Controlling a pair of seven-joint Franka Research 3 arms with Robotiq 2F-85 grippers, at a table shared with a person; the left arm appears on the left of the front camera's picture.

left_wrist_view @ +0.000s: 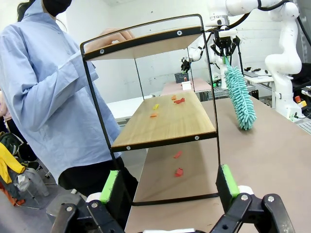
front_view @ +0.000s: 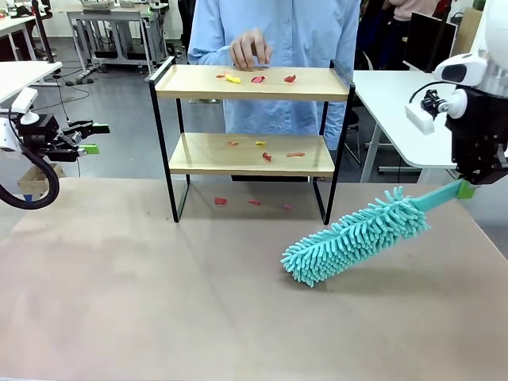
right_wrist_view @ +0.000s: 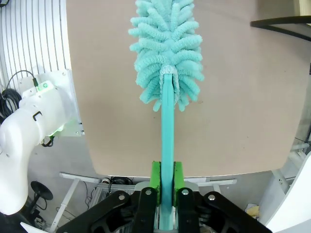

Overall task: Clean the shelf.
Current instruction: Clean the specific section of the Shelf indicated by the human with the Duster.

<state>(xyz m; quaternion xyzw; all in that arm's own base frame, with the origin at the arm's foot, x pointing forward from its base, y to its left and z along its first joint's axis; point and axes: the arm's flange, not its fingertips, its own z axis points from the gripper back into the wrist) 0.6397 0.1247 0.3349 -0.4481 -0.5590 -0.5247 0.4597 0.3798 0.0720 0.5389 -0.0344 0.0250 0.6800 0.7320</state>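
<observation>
While spanning the whole near view, carries the shelf: brown worktop [front_view: 119, 302]. Beyond its far edge, a person [front_view: 302, 71] in a light blue shirt, close behind the shelf [front_view: 190, 83], fingers [front_view: 250, 49] on the back of its top board. Shelf upright at the far middle of the worktop, both wood boards level in the black frame, well apart from either arm. To its right, a teal duster [front_view: 357, 234], tilted, fluffy head down toward the worktop and handle rising to the right; cannot tell whether the tip touches. Right hand [front_view: 467, 189] pressed together on the handle's end, green pads pinching it from both sides, out past the shelf's right side. Left hand [front_view: 94, 137] spread wide and holding nothing, at the far left, about level with the lower board, pointing at the shelf's left end. Smallest of all, red and yellow scraps [front_view: 256, 78]: a few on the top board, a few on the lower board, more red ones on the worktop between the shelf's feet.
</observation>
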